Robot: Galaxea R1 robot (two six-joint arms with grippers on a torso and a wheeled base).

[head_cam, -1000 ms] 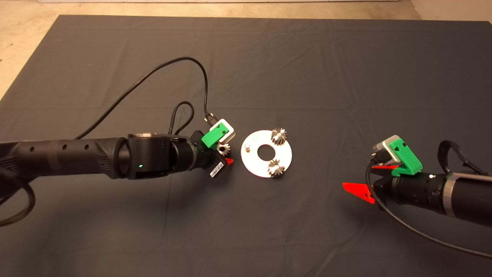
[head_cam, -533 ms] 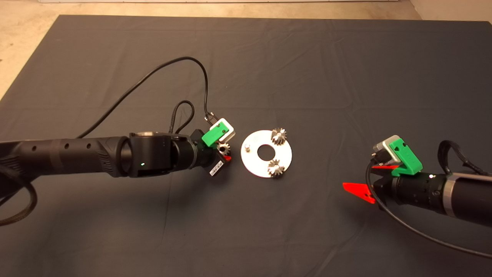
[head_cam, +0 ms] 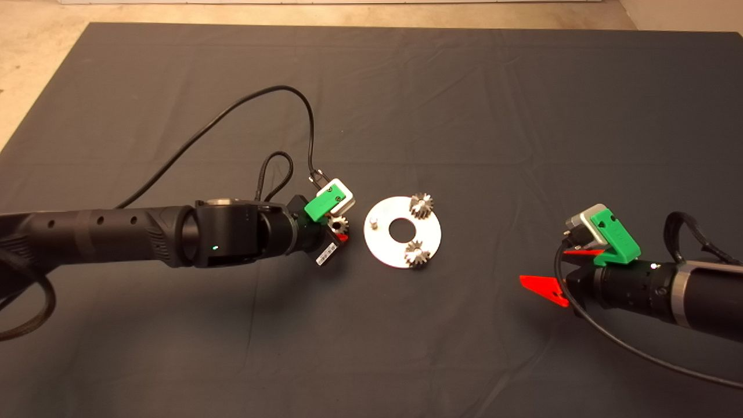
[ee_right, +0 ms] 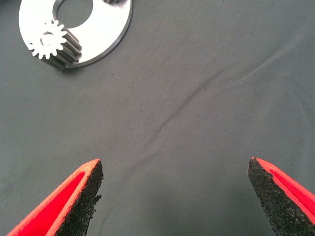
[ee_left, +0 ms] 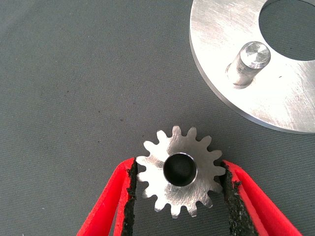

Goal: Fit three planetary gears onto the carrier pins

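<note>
Two planetary gears [head_cam: 421,204] [head_cam: 416,253] down, one to go.

Left gripper [ee_left: 179,196] pinches the last gear [ee_left: 179,170] just short of the bare carrier pin [ee_left: 249,63] on the disc [head_cam: 380,247], probably hovering; right gripper [ee_right: 174,184] sits spread, well apart.

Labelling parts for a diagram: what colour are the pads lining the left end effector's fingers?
Black, on red fingers, gripping the gear; clearest in the left wrist view.
</note>
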